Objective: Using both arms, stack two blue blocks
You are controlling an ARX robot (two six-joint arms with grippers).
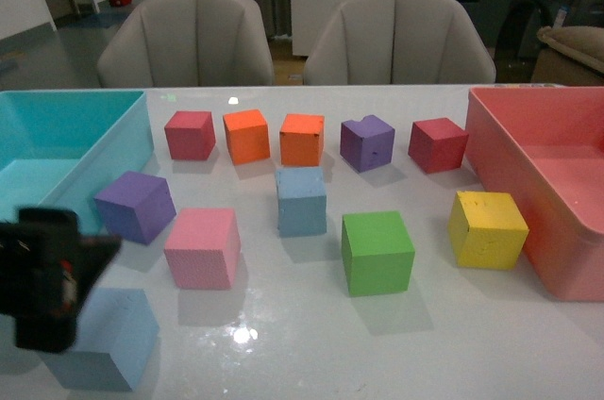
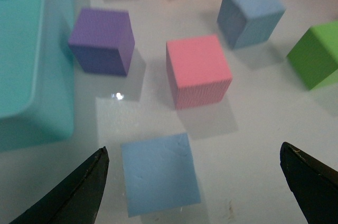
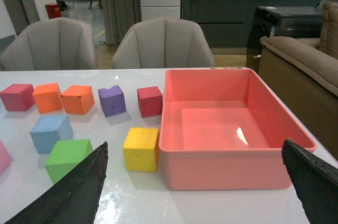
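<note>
- The left gripper (image 2: 193,147) is seen low at 8 o'clock of the front view, its fingers spread wide with nothing clamped between them
- The nearer blue block (image 2: 160,174) is found flat on the table (image 1: 302,353) just under that gripper, between the two parted fingers and, as far as can be told, touched by neither
- The right gripper (image 3: 194,143) is likewise held apart and empty; it is not shown in the front view, and the red bin (image 3: 174,129) is faced by its camera
- A pink cube (image 1: 201,247) is set between 1 and 2 o'clock of the nearer blue block, and a purple cube (image 1: 135,205) at about 12 o'clock, just beside the wall of the turquoise bin (image 1: 127,145)
- The second blue block (image 1: 302,200) is placed near the table's middle, at about 2 o'clock of the first and well apart from it, with a green cube (image 1: 377,251) at its 4 o'clock
- Nothing is stacked yet: both blue blocks lie singly on the table, so the task is judged to be at its first grasp
- Closing on the nearer block, lifting it, carrying it over and setting it squarely on the second are all left to be done, and the right arm's share is not yet begun
</note>
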